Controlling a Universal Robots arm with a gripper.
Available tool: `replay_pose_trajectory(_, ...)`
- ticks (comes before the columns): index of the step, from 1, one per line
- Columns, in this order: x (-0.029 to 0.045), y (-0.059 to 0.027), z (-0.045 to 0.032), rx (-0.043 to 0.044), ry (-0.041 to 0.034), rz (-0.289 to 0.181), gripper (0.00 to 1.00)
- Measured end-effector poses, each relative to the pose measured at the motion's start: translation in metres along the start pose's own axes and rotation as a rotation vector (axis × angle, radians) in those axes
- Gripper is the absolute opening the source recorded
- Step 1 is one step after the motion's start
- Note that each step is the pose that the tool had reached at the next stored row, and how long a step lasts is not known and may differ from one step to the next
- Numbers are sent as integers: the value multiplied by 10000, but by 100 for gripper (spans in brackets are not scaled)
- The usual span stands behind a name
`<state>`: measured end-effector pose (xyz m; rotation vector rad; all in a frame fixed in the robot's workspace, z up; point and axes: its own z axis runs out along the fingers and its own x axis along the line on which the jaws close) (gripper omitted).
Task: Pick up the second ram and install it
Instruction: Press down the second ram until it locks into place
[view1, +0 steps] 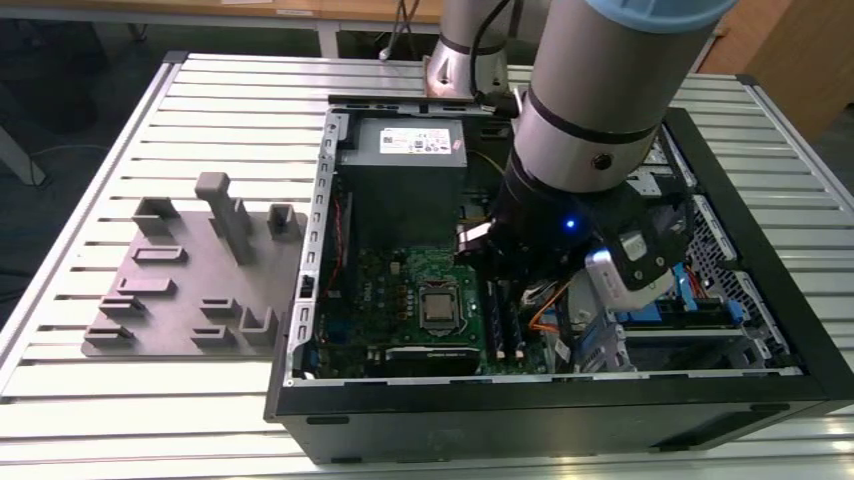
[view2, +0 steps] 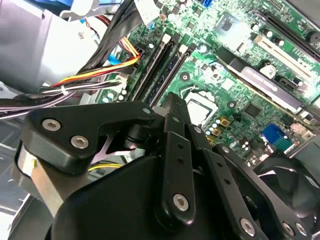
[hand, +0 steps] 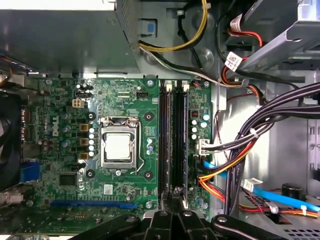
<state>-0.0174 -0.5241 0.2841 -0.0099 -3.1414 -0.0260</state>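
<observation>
White ribbed metal slats are forming the table under everything, their long grooves running across the exterior view. On the exterior view's left a matte grey holder plate is lying flat, with blocky plastic uprights of uneven height. Beside it the open computer case is resting on its side, black sheet-metal walls boxing in a glossy green motherboard.

I am hanging my arm down into that case. My pincer is showing in both wrist views as black, hinged link bars with bright screw heads. The fingers are drawn together with no gap that I can see. Nothing is pinched between them.

The second ram is standing on edge in its long black slot, a slim dark strip running lengthwise just beside the square, shiny CPU socket. Another strip of the same kind is sitting in the neighbouring slot on the socket side. My fingertips are hovering right over one end of this pair.

Room is looking tight on the far side of the slots. A bundle of black, red, yellow and orange cables is looping close along the board's edge there, and a blue flat cable is lying near. Toward the socket the board is flat and low. The grey perforated power supply box is walling off one end.
</observation>
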Motion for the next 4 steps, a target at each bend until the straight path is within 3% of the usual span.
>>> replay_pose_trajectory(4, 0, 0, -2, 0, 1, 0, 11)
